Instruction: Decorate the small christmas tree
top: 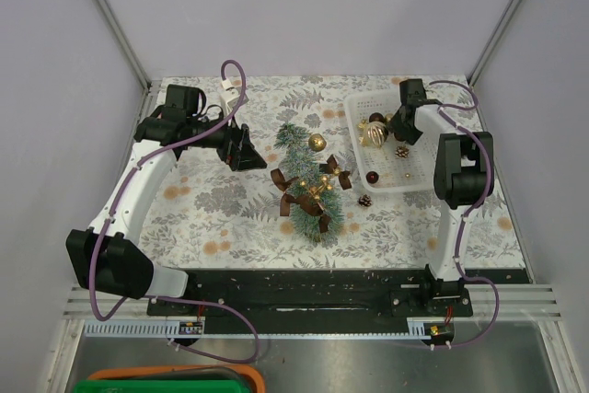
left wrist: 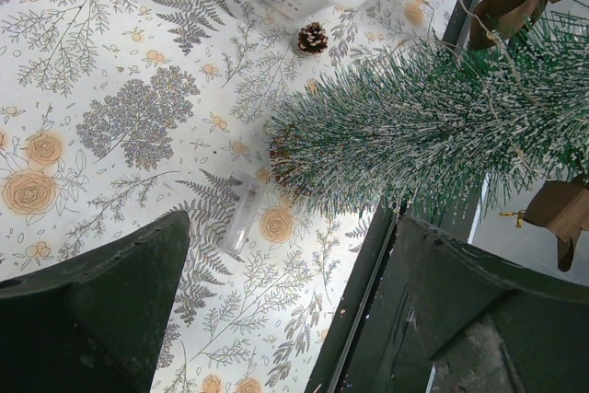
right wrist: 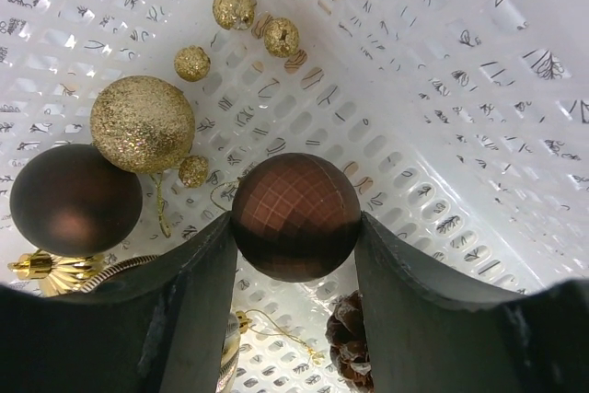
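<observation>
The small christmas tree point(top: 308, 181) sits mid-table on the leaf-printed cloth point(top: 202, 200), its narrow end toward the far side (whether it stands or lies I cannot tell). A gold bauble point(top: 316, 142) and brown bows point(top: 293, 200) are among its frosted bristles. A pine cone point(top: 365, 201) lies just right of the tree. Beyond the cone is the white basket point(top: 352, 112), holding more baubles. The right gripper point(right wrist: 294, 227) reaches down into that basket from the right side, its fingers clamped on a brown faceted bauble point(right wrist: 294, 216). Left of the tree, the left gripper point(top: 244, 149) hangs high and points at it, with its fingers point(left wrist: 110, 310) spread wide and holding nothing.
</observation>
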Available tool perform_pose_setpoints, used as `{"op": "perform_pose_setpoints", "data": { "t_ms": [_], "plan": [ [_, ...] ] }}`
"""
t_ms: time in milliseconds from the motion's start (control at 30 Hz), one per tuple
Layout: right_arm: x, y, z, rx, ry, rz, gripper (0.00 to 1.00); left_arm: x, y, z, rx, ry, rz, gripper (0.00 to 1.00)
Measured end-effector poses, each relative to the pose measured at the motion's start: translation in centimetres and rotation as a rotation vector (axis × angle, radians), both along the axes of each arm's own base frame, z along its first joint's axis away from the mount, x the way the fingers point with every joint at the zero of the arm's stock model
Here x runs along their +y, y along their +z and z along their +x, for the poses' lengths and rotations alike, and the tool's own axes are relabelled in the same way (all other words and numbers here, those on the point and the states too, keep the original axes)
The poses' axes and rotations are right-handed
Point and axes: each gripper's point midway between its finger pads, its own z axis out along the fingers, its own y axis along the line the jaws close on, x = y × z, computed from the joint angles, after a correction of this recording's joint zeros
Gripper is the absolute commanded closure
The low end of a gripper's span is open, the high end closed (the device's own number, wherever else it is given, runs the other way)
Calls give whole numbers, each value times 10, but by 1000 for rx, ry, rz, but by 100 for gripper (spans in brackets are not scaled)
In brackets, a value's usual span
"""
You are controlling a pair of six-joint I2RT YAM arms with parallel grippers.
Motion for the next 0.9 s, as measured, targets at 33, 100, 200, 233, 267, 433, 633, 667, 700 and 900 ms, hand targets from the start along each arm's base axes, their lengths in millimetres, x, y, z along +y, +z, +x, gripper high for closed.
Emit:
{"op": "perform_pose_setpoints", "data": {
  "t_ms": [33, 100, 200, 233, 267, 433, 633, 667, 700, 900],
  "plan": [
    [-1, 0, 0, 1, 0, -5, 52, 0, 0, 0, 0, 0, 0, 1],
    [-3, 0, 0, 1, 0, -17, 58, 0, 0, 0, 0, 2, 0, 1],
    [-3, -1, 0, -2, 4, -22, 60, 1, 0, 1, 0, 3, 0, 1],
    [-4, -1, -1, -4, 5, -22, 60, 1, 0, 0, 0, 2, 0, 1],
    [-4, -1, -3, -5, 7, -23, 60, 1, 0, 0, 0, 2, 0, 1],
    [-4, 22, -14, -41, 17, -26, 60, 1, 0, 0, 0, 2, 0, 1],
    [-2, 72, -13, -161, 25, -12, 62, 1, 0, 0, 0, 2, 0, 1],
    [-1, 78, -13, -180, 29, -2, 62, 1, 0, 0, 0, 2, 0, 1],
    [1, 82, -15, -194, 30, 7, 62, 1, 0, 0, -1, 2, 0, 1],
    [6, 81, -36, -191, 38, 34, 62, 1, 0, 0, -4, -1, 0, 2]
  ]
}}
